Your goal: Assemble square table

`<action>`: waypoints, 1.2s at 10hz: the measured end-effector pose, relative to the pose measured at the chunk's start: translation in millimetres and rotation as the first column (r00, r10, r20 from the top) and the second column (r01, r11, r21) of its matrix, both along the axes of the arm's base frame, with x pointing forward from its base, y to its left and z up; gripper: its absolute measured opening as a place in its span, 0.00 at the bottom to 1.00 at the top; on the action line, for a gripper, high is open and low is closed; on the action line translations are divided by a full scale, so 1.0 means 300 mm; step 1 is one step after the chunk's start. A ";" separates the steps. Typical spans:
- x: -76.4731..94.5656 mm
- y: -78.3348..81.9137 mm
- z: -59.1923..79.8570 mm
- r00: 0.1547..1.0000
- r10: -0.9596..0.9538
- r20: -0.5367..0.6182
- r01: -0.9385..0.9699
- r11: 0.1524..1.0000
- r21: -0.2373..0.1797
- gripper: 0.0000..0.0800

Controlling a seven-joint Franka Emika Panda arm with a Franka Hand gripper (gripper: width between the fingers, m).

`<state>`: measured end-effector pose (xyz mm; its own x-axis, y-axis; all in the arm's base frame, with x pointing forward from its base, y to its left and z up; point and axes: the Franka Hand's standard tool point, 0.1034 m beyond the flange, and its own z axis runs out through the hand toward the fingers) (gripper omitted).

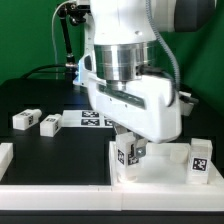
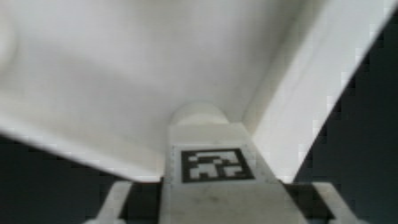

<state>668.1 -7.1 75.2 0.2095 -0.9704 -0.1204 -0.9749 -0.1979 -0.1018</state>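
The jaws of the glossy white robot arm (image 1: 125, 60) are clamped on a small white plastic leg block (image 1: 130, 152) with a black square tag. It is held upright low in the middle of the exterior view, at the large white plastic square slab (image 1: 160, 172) with a raised rim, which lies lower right on the matt black worktop (image 1: 60, 150). A second tagged block (image 1: 200, 160) stands on the slab's right part. Two loose leg blocks (image 1: 27, 118) lie at middle left. In the wrist view the held block (image 2: 214, 150) narrows to a rounded tip against the slab's smooth face (image 2: 107, 70).

Marker board (image 1: 86, 119) on black table (image 1: 60, 155)
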 end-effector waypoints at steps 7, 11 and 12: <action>0.007 -0.003 -0.021 0.999 0.028 0.036 -0.029 0.999 0.013 0.73; 0.000 0.002 -0.028 0.875 0.477 0.079 -0.476 0.879 -0.038 0.81; -0.001 -0.001 -0.028 0.832 0.548 0.085 -0.546 0.836 -0.052 0.81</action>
